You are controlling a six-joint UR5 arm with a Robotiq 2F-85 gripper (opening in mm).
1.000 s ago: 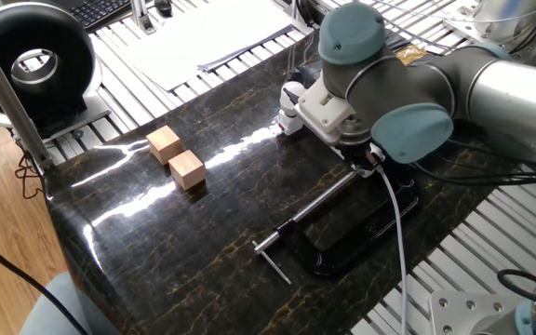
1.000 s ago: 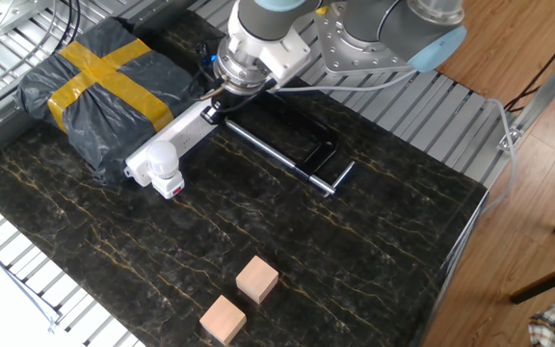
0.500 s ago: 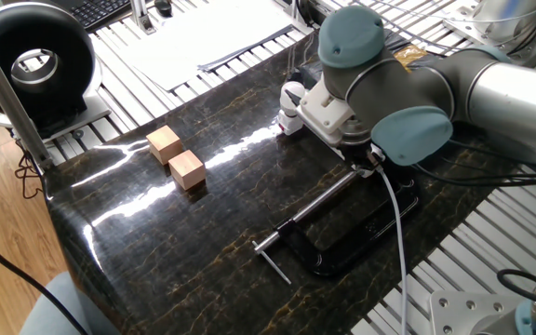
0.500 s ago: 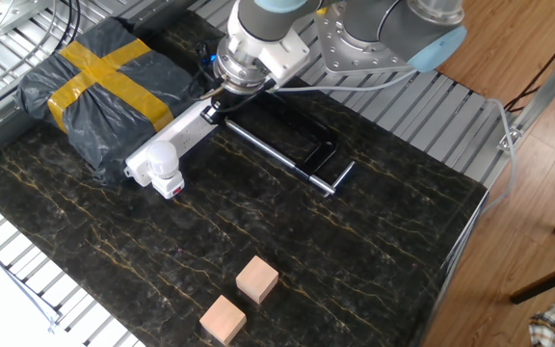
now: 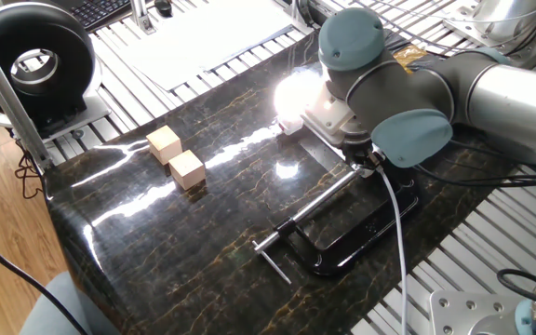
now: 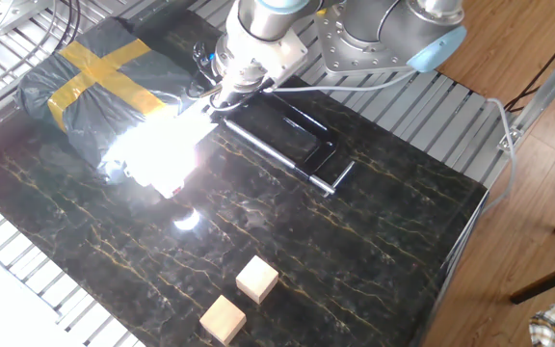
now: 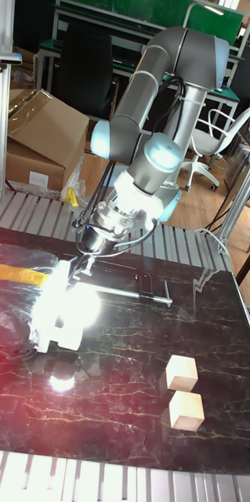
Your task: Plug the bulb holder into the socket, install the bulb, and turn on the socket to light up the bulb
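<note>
1. The bulb (image 6: 159,154) is glowing brightly, its glare washing out its own outline and the bulb holder beneath it, which cannot be made out separately.
2. The glow is sitting at one end of the socket (image 6: 203,118), which is lying on the dark marbled table (image 6: 374,241) near the edge where the black bag is resting; in the tall fixed view the same glare (image 7: 66,302) is flooding the table's left side.
3. A bright reflection (image 6: 186,223) is showing on the glossy surface just beside the bulb, toward the table's middle.
4. The gripper (image 6: 222,93) is pointing down at the socket's other end, away from the bulb; the arm's wrist is hiding its fingers, so I cannot tell whether the closed gripper is grasping anything.
5. The black clamp (image 5: 342,233) is lying flat just beside the socket, toward the table's centre, its silver screw bar pointing away from the socket.
6. The black bag (image 6: 94,87), crossed with yellow tape, is lying against the socket's far side at the table's edge.
7. Two wooden cubes (image 6: 256,280) are sitting close together near the opposite edge, well apart from the bulb.
</note>
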